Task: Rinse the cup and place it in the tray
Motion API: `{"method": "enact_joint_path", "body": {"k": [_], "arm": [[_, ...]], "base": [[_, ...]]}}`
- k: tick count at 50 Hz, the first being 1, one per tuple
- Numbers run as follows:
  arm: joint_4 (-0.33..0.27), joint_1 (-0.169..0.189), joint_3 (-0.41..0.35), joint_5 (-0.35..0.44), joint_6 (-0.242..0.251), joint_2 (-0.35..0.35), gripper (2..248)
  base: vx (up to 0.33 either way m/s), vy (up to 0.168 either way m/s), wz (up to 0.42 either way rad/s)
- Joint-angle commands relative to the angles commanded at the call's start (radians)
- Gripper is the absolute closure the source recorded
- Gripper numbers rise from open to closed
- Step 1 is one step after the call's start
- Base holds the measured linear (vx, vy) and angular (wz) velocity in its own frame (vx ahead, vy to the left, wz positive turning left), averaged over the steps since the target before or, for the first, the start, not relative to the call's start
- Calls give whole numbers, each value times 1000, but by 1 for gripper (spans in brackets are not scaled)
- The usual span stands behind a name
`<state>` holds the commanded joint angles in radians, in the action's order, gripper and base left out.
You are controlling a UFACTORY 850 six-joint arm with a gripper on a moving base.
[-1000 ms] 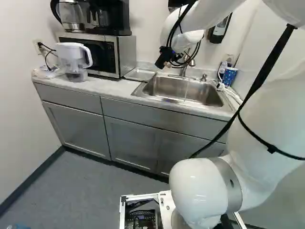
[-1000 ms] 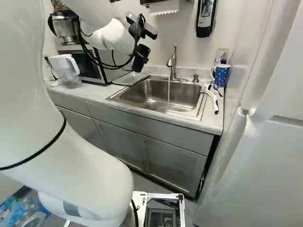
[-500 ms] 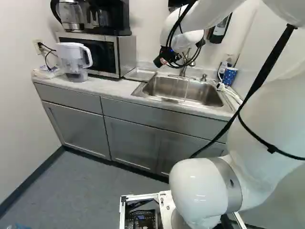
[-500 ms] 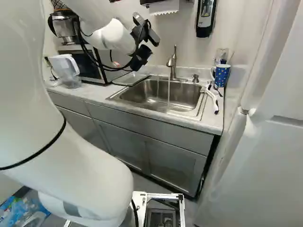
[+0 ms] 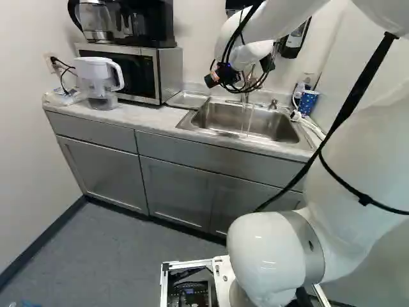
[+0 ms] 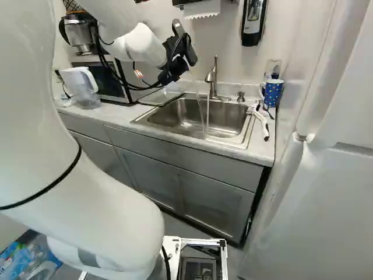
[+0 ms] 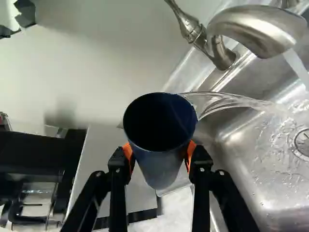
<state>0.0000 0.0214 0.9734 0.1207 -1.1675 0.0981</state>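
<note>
As the dark blue cup (image 7: pixel 161 166) tips: water arcs off its rim toward the sink (image 6: pixel 230 116); the rinse looks to be at its emptying step.
Fingers (image 7: pixel 200 163): clamped on the cup from both sides, orange pads (image 7: pixel 191 153) against its wall.
Next move: likely let it drain fully, then carry it over to the metal tray (image 5: pixel 187 99) and lower it gently.
Faucet (image 6: pixel 214 79): running, its spout just beside the cup; swing away from it, not toward it.
Microwave (image 5: pixel 170 73): its side flanks the tray on the counter (image 5: pixel 148 121), a corner to avoid.
Open room: probably best above and in front of the basin, away from the wall.
</note>
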Motion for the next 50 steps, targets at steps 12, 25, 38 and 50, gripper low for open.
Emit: {"method": "enact_joint_path", "body": {"k": [12,25,38,50], "arm": [[0,0,0,0,-126,0,128],[0,0,0,0,-263,0,128],[0,0,0,0,-400,0,128],[0,0,0,0,-526,0,128]], "base": [[0,0,0],[0,0,0],[0,0,0],[0,0,0]]}}
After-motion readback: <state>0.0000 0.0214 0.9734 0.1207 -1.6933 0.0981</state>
